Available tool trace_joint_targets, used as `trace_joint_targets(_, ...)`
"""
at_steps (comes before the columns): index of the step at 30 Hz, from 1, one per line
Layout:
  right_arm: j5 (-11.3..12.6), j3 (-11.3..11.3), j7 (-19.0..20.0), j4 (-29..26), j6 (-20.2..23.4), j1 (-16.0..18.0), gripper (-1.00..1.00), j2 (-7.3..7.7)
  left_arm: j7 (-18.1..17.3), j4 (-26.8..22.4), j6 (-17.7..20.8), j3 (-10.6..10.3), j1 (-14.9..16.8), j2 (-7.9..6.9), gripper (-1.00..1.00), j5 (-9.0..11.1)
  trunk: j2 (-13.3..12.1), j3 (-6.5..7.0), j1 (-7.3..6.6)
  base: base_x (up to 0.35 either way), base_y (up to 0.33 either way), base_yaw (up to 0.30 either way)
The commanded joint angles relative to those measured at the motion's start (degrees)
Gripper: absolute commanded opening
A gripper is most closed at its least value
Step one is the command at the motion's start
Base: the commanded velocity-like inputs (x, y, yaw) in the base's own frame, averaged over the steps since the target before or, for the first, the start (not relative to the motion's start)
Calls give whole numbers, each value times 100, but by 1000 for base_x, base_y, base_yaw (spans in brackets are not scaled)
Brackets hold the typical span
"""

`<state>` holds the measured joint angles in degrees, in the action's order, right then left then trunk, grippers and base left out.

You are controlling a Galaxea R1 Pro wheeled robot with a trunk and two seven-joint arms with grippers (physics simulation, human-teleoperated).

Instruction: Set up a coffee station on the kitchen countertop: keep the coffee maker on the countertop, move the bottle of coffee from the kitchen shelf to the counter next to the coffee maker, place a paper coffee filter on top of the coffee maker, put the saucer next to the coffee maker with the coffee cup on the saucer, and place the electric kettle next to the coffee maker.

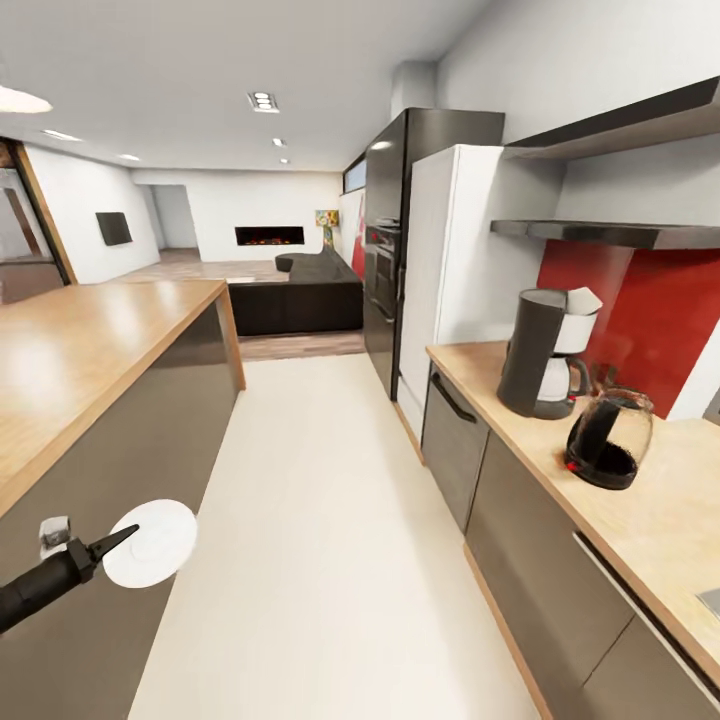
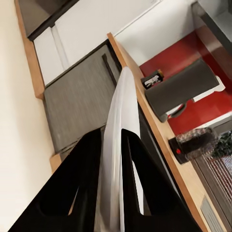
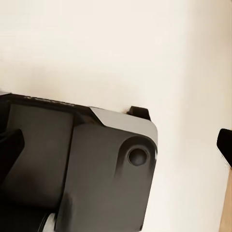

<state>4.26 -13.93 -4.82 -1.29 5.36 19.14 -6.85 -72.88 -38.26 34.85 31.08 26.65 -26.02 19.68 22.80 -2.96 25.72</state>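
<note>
The left gripper (image 1: 118, 541), at the lower left of the head view, is closed to a narrow gap on the rim of the saucer (image 1: 152, 543), a flat, round, smooth white plate gripped edge-on between 2 black tapered fingers (image 2: 84, 169). The right gripper's opening cannot be determined from the pictures. On the wood-grain kitchen countertop (image 1: 640, 520) at the right stand the dark-grey coffee maker (image 1: 545, 352), with the white paper coffee filter (image 1: 583, 299) on top, and the clear glass electric kettle (image 1: 609, 438) just beside it.

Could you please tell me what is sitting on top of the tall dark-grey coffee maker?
A small white folded paper filter rests on the slanted top of the tall dark-grey coffee maker. Whatever lies beneath the paper is covered.
</note>
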Motion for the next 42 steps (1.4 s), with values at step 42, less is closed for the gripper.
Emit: trace_joint_targets(42, 66, -32, -10, -20, -211, 5, 100, 111, 28, 4, 23, 13, 6, 13, -100, 9, 12, -11, 7, 336, 4, 4)
